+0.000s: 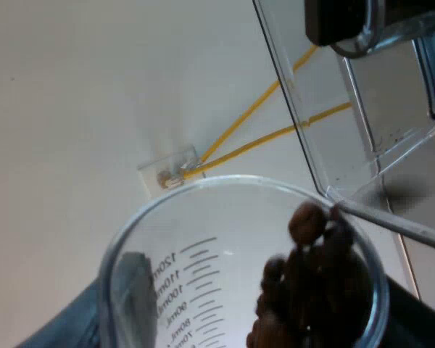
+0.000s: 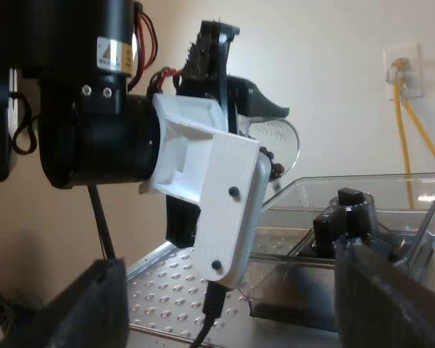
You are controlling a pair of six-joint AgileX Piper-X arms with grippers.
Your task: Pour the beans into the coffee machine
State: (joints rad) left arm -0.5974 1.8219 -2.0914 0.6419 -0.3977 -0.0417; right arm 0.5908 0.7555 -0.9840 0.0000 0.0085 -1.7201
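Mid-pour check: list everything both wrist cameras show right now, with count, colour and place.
measuring glass: one, clear with a printed scale, tilted at the hopper's rim
coffee beans: a heap, brown, in the glass on its hopper side
bean hopper: one, clear, on the machine's top
espresso machine: one, dimpled metal top, under the hopper
wall socket: one, white, on the wall beyond the hopper
yellow cables: two, running down from the socket
left hand: black fingers, shut on the glass above the hopper
right hand: dark fingers, open, level with the machine's top
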